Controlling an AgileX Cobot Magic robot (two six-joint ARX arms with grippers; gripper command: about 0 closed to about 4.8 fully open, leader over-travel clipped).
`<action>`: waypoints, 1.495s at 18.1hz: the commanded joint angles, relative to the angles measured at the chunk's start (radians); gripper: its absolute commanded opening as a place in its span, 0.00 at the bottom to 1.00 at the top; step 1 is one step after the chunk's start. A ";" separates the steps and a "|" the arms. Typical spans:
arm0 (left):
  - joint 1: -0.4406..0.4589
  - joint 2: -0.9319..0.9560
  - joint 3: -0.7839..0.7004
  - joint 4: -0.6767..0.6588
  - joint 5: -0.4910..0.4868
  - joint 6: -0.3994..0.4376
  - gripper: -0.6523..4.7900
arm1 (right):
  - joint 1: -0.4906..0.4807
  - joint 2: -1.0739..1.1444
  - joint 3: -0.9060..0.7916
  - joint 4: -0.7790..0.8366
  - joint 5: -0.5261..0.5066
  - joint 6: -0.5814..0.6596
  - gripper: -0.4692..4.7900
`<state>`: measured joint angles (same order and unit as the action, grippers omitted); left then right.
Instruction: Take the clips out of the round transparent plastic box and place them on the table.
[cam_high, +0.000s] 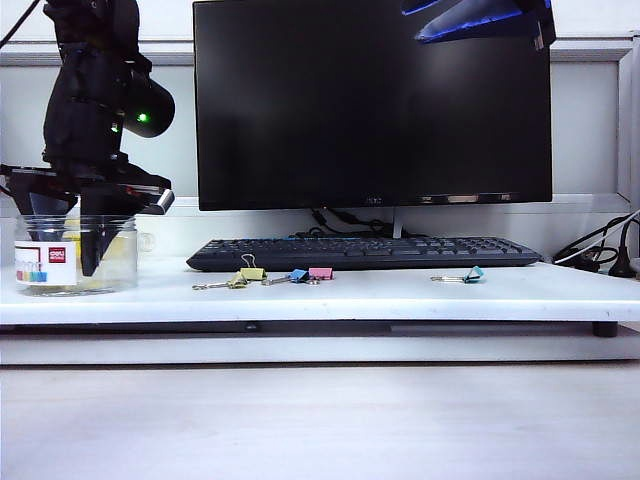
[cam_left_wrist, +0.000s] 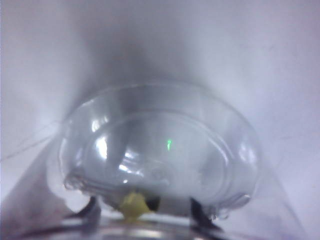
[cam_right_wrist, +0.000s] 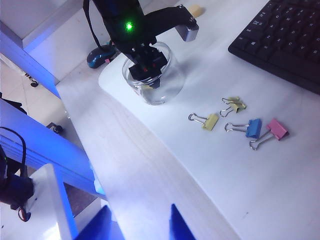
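- Clear plastic is the main worry: the round transparent plastic box stands at the left edge of the exterior view, near the surface's front rim, and we see the left claw plunged inside it, fingers pointing down. A sideways pull against the wall could tip or drag the light box toward that rim.
- In the left wrist view, one pale-yellow clip sits low centre between the dark fingertips. The jaws stand partly apart; we cannot tell whether they already pinch it. If they close off-centre, we judge the clip may squirt aside or be caught only by a wire handle and drop on the lift.
- Glare and curved plastic blur that view, so we cannot say whether more clips lie at the bottom; a missed one would leave the job unfinished.
- Two yellow clips already lie on the surface, centre right in the right wrist view, just beside a blue clip and a pink clip. Setting the next one down among them risks knocking them about.
- A teal clip lies well apart at right in the exterior view, out of harm's way.
- The right claw hovers released, holding nothing, at the lower edge of its own view, well clear of the box; we expect no clash unless it descends.
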<state>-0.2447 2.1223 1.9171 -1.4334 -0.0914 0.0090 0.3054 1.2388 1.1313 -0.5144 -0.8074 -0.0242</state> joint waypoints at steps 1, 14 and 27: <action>-0.002 0.018 -0.004 -0.004 -0.024 -0.006 0.49 | 0.000 -0.003 0.003 0.014 -0.006 -0.003 0.38; -0.002 0.024 -0.002 0.060 -0.063 0.010 0.21 | 0.000 -0.003 0.003 0.007 -0.006 -0.003 0.38; -0.002 0.017 0.182 -0.010 0.001 -0.064 0.26 | 0.000 -0.003 0.003 -0.005 -0.006 -0.003 0.38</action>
<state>-0.2485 2.1433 2.1033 -1.4315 -0.1104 -0.0372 0.3054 1.2388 1.1313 -0.5255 -0.8074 -0.0242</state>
